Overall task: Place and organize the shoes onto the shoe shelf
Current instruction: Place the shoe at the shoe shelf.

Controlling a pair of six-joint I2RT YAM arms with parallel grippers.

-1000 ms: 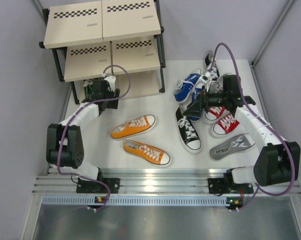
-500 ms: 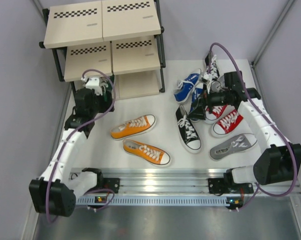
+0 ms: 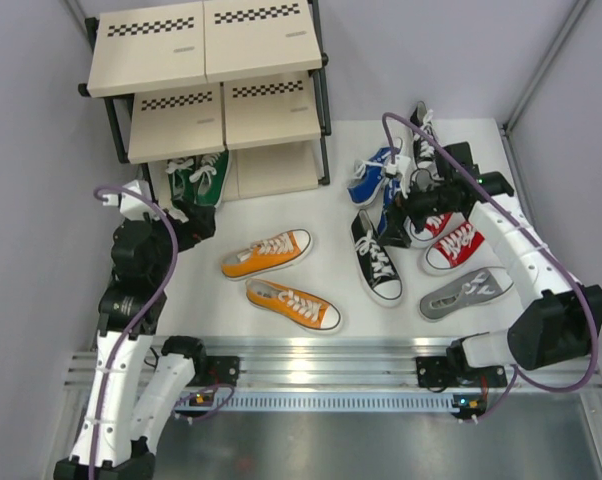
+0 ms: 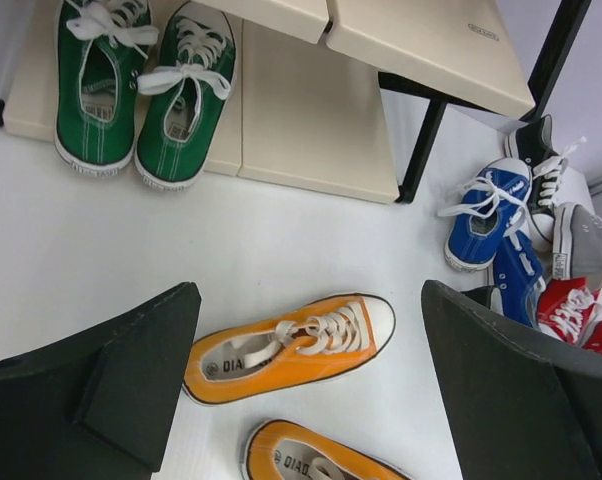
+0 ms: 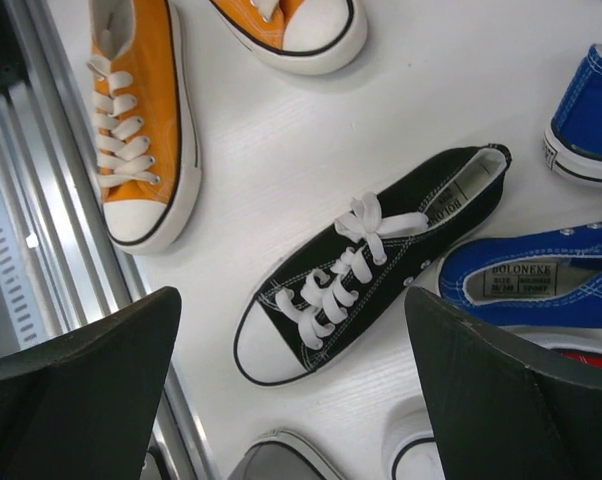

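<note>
Pulled back from the shoe shelf since a second ago, the left tool hangs released and empty above the white counter, over an orange pair. A green pair sits side by side at the left end of the shelf's bottom tier. On the counter's right side, the right tool hovers spread open, gripping nothing, above a black shoe. Blue, red and grey shoes lie clustered nearby.
</note>
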